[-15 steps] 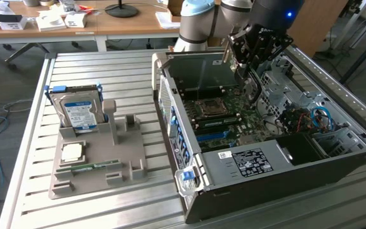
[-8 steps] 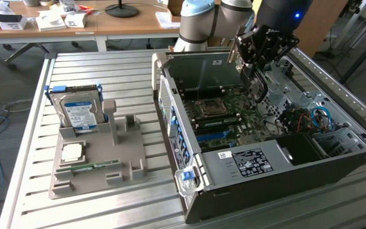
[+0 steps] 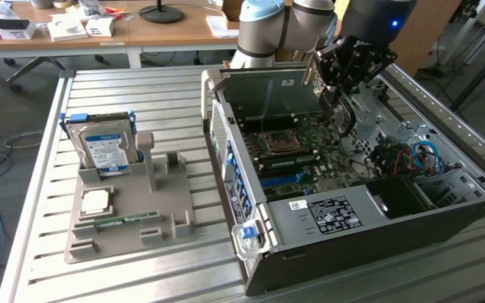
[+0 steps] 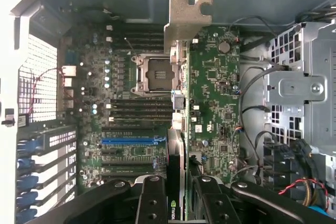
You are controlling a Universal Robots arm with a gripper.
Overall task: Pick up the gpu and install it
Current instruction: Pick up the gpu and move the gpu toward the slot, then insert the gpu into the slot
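Black end effector (image 4: 178, 203) pinches the gpu (image 4: 176, 156) edge-on, one face showing in the exterior view.

Your gripper (image 4: 177, 184) is black. The gpu (image 4: 176, 153) shows a black edge, and its bracket (image 4: 186, 22) is dull silvery-grey. The motherboard (image 4: 215, 103) is dark green, with black slots and one bright blue slot (image 4: 128, 141). At the exterior view's left, the hard drive (image 3: 101, 148) is silver with a blue-and-white label, and its holder (image 3: 133, 208) is plain grey. The table (image 3: 124, 82) is pale metal striped with ribs. Inside the case (image 3: 377, 252), itself black and grey, are red and blue cables (image 3: 419, 158).
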